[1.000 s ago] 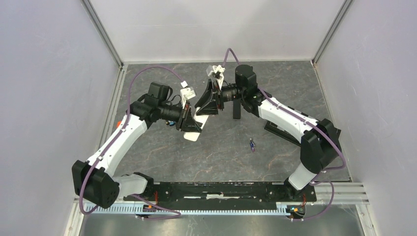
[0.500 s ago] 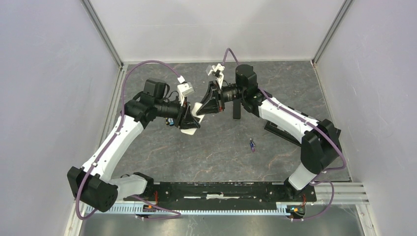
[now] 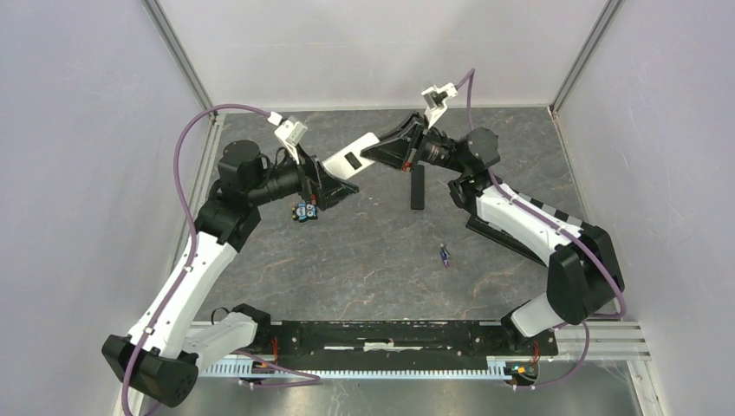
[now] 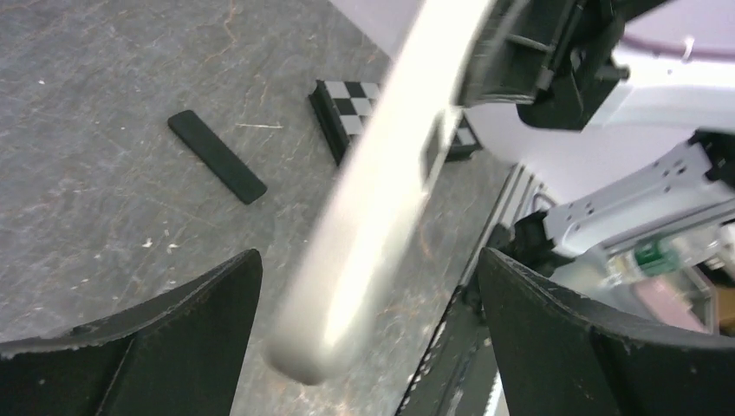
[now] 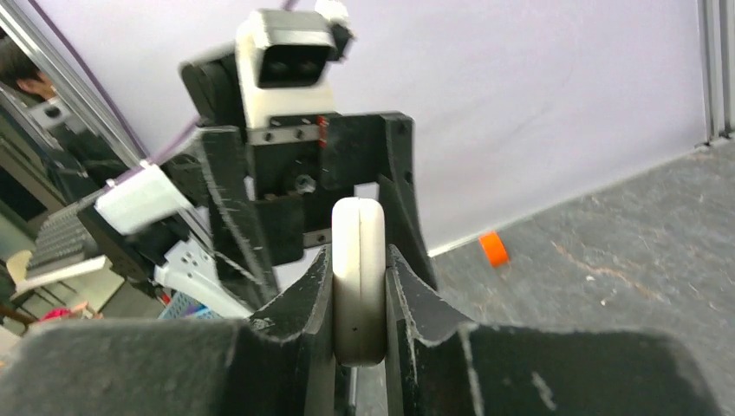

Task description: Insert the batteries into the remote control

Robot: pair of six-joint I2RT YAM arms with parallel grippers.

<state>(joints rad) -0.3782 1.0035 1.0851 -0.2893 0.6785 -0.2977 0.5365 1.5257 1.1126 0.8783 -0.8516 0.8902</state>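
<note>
Robotics lab test cell, pale panel walls, aluminium frame posts, checkerboard marker

A flat black bar lies on the dark marbled surface, toward its far edge. A checkered block sits apart, nearer the right edge.

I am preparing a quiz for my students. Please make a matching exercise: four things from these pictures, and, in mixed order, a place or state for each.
1 white remote
2 battery
3 left gripper
4 black strip

a open wide
b on the table, close to the right gripper
c clamped in the right gripper
d on the table, far from both grippers

Pairs: 1-c, 2-d, 3-a, 4-b
</note>
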